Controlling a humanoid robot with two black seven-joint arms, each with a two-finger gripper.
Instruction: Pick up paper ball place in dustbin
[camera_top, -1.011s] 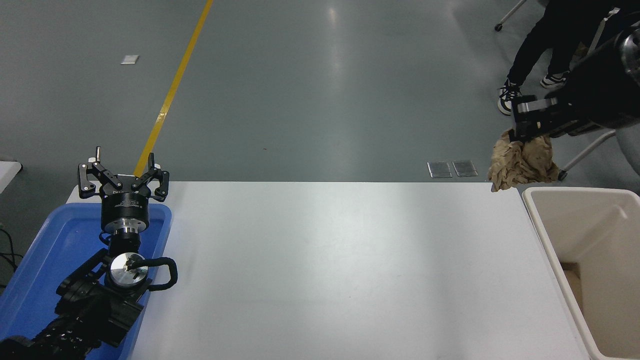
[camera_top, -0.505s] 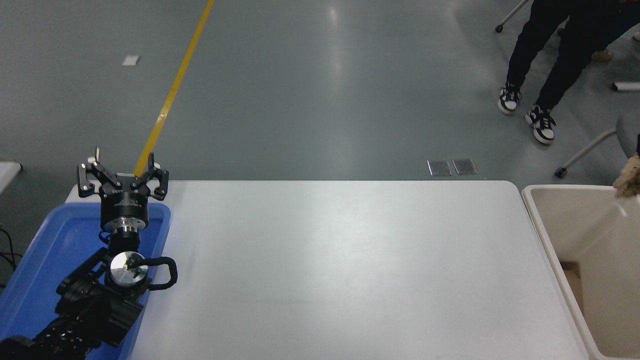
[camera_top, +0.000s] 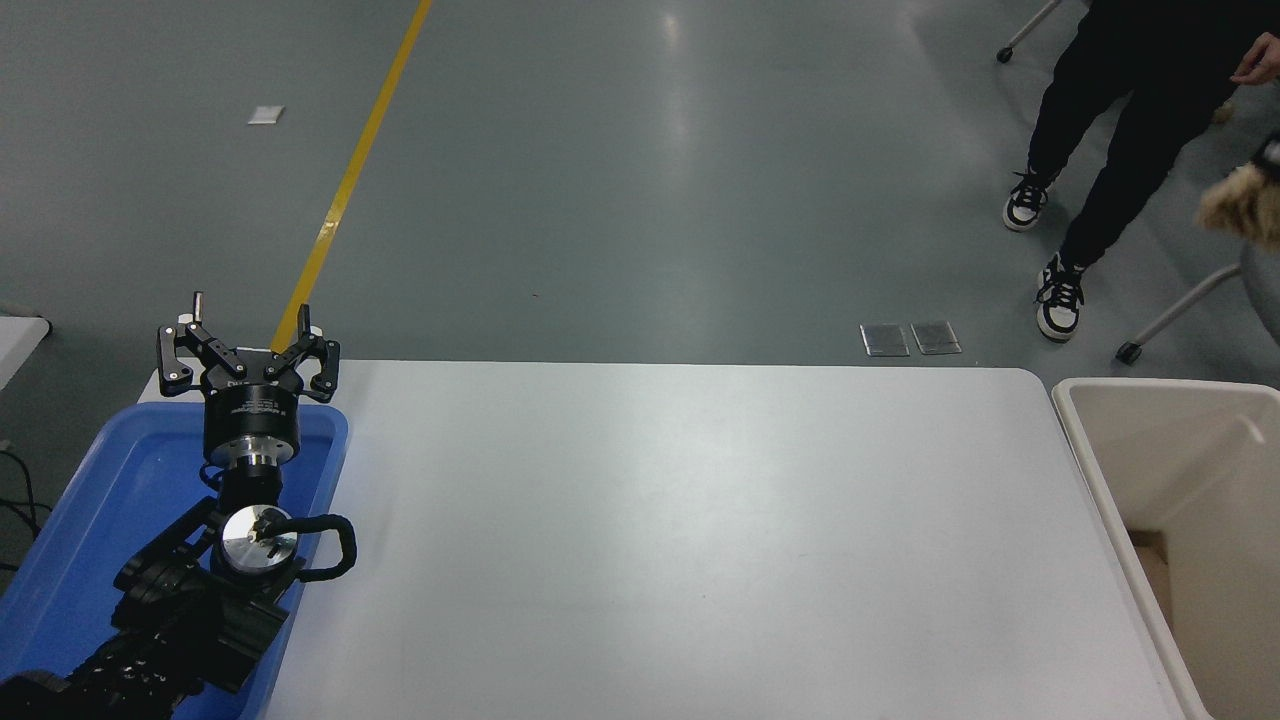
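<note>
The tan-brown paper ball (camera_top: 1240, 205) hangs blurred in the air at the far right edge, above and behind the far end of the cream-beige dustbin (camera_top: 1092, 470), which stands off the table's right end. Only a dark sliver of my right gripper (camera_top: 1270, 158) shows at the picture's edge, on top of the ball and holding it. My left gripper (camera_top: 248, 352) is open and empty, parked over the far end of the blue tray at the lower left.
The shallow blue tray (camera_top: 90, 520) lies at the table's left end under my left arm. A person in black trousers and sneakers (camera_top: 1120, 150) stands on the floor behind the bin. A chair leg with a caster (camera_top: 1170, 320) is nearby.
The right arm has swung out past the right edge with the ball. The ball sat low by the bin's far rim half a second ago and is higher now. The person has stepped.
</note>
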